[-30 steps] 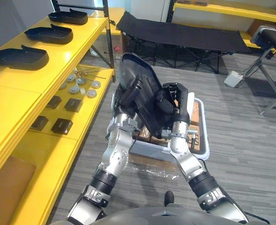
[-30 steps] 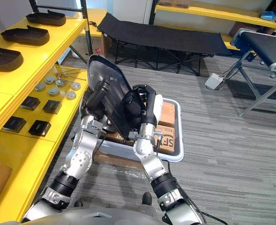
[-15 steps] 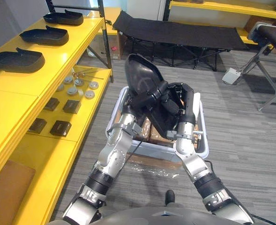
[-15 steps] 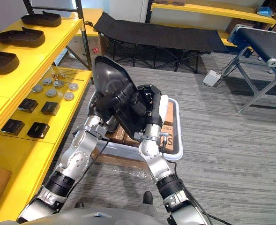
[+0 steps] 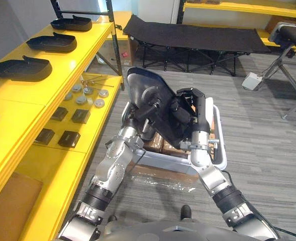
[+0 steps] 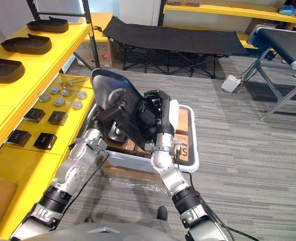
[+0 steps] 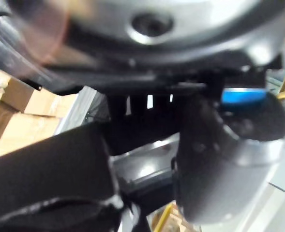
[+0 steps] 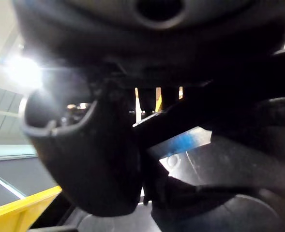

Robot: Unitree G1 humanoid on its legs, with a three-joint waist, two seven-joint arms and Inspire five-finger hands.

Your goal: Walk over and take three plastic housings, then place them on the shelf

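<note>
Gripping the housing [image 5: 143,84] at frame centre, your left hand [image 5: 146,116] curled its fingers near the housing's middle, and your right hand [image 5: 189,108] clamped the lower right side. The housing stood tilted above a bin [image 5: 221,150] of boxes [image 6: 182,125]. Four more housings [image 5: 22,69] lay along the yellow shelf [image 5: 62,68], upper left of the frame.

Glossy black housing [image 5: 149,92], yellow shelf [image 5: 70,68], grey plank-striped floor [image 5: 268,135] (the crate [image 5: 221,150] is white).
</note>
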